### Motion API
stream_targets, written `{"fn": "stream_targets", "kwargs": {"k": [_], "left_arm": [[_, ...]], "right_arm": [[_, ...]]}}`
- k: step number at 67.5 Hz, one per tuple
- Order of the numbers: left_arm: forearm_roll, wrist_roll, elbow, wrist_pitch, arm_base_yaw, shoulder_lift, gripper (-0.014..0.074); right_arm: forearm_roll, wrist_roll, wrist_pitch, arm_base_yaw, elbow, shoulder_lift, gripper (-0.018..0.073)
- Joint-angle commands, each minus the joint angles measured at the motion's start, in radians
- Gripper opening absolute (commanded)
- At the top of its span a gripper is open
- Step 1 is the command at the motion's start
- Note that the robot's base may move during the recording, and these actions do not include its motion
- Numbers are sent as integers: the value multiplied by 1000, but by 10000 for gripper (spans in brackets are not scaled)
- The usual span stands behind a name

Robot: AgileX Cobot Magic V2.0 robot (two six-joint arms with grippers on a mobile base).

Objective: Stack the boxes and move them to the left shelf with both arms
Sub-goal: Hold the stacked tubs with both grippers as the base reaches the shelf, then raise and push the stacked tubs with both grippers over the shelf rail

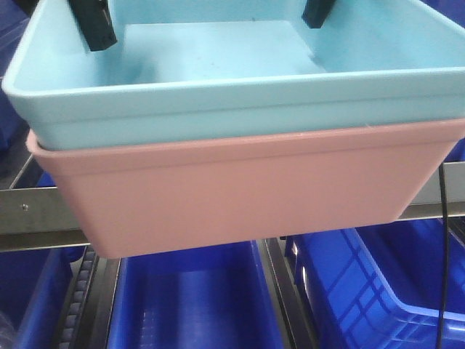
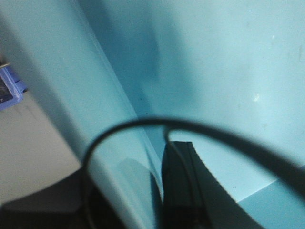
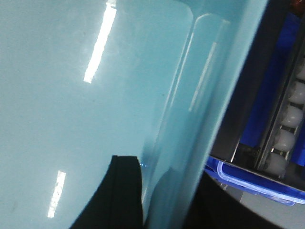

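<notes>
Background: dark blue ribbed crates point(image 1: 378, 291) fill the lower level, separated by a steel divider point(image 1: 287, 298). White rollers point(image 3: 286, 138) line a rail beside another blue crate rim point(image 3: 252, 183). A pale surface point(image 2: 28, 148) shows at left.

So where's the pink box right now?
In the front view, the pink box sits directly under the light blue box, nested together, in front of the silver shelf rail and above dark blue crates.

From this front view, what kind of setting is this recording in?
Likely a warehouse or stockroom: a steel rack rail with screws, roller tracks along the shelf lanes, and dark blue storage crates below the stacked bins.
</notes>
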Motion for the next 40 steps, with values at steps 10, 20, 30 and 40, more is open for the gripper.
{"fn": "stream_targets", "kwargs": {"k": [10,20,30,40], "left_arm": [[-243,67,-53,-241,-31,-57,-3],[-170,67,-53,-335,-31,-57,-3],[-155,67,-53,-398,-8,-57,-3],[-154,71,-53,-428,25,-57,-3]], "right_arm": [[155,-29,-110,33,-36,-48,57],[155,-28,-110,33,-50,-48,57],[154,-23,-106,23,-75,-46,57],[155,-12,-103,-9,-91,-46,57]]}}
